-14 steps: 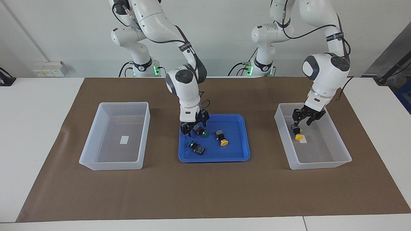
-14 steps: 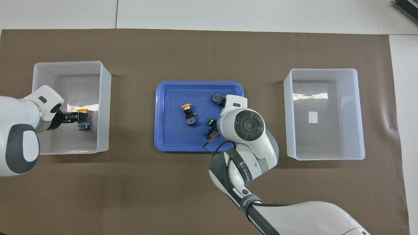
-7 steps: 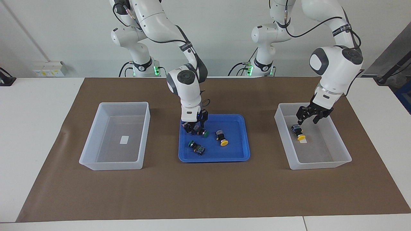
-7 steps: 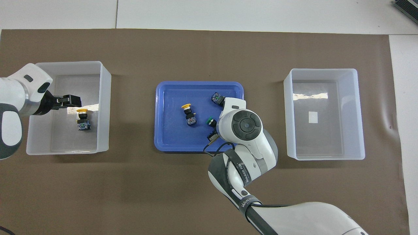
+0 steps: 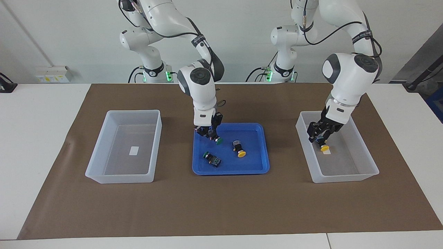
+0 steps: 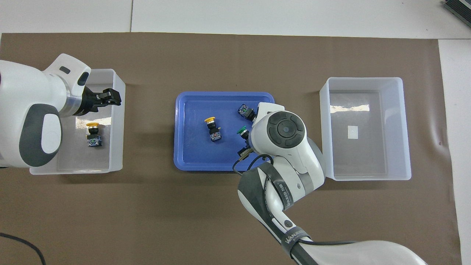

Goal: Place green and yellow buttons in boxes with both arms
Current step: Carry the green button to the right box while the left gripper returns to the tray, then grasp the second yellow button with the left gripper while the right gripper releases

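A: What is the right hand (image 5: 210, 132) doing over the blue tray (image 5: 258, 165)?

B: It is clamped on a green button (image 5: 217, 139), lifted just clear of the tray floor near the tray's edge toward the robots. To do this well, I'd say raise it straight up until it clears the tray rim, then carry it level to the empty box (image 5: 104, 152) at the right arm's end of the table, and lower it inside the walls before letting go.

A: And the left hand (image 6: 110, 96)?

B: It hangs above the other box (image 6: 117, 121), over its corner toward the tray. Its fingers stand partly open; nothing is in them.

A: What is in each container?

B: That box holds one yellow button (image 6: 92, 133), lying on its floor. The tray has a second green button (image 5: 211, 159) and a yellow button beside it (image 5: 238, 148), both lying tipped over near the middle. The box at the right arm's end holds only its white label (image 5: 133, 150).
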{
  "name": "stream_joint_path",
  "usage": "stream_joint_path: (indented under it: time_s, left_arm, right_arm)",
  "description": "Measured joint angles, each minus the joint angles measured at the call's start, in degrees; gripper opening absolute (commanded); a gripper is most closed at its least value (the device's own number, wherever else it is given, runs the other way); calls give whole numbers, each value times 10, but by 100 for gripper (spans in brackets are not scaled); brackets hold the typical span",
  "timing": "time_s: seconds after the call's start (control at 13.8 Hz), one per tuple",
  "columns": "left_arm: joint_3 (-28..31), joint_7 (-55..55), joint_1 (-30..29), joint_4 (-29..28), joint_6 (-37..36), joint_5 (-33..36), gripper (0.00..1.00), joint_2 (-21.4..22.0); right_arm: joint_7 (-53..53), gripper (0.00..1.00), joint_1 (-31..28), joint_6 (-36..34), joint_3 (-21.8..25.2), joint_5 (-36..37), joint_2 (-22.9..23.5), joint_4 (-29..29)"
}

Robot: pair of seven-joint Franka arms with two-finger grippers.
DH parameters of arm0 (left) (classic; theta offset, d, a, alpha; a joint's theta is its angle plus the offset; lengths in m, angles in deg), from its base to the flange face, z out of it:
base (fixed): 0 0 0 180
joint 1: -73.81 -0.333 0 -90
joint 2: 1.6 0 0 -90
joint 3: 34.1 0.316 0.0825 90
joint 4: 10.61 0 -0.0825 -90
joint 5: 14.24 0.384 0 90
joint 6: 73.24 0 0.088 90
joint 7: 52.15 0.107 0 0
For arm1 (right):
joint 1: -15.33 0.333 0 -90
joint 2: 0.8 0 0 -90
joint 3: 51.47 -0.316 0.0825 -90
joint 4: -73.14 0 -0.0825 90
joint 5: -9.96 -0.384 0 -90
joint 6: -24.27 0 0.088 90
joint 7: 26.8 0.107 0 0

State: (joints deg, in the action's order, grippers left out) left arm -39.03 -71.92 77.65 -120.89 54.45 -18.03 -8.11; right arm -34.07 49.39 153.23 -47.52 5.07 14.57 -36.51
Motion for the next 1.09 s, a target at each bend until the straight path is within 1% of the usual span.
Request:
stream_joint_path:
  time_s: [0.15,0.29,0.51,0.65,0.8,0.94,1.09]
  left_arm:
    - [-1,-63,31,-6,29,0,63,-2]
    - [-2,-111,64,-29,77,0,63,-2]
    - [-3,-138,108,-68,137,0,63,-2]
    - [-3,-153,132,-77,147,-1,63,-2]
    - [-3,-185,153,-81,162,-1,63,-6]
    - [-3,-223,181,-86,203,-1,63,-28]
    - [-3,-248,205,-87,234,-1,63,-59]
  right_arm:
    - [0,0,-25,-23,2,0,-25,4]
    - [-16,0,-68,-41,3,0,-39,16]
    - [-74,0,-139,-70,4,0,-42,50]
    - [-118,0,-187,-76,5,0,-42,69]
    - [-177,0,-229,-76,5,0,-42,73]
    - [-215,0,-260,-76,5,0,-41,72]
    - [-222,0,-275,-73,5,0,-38,67]
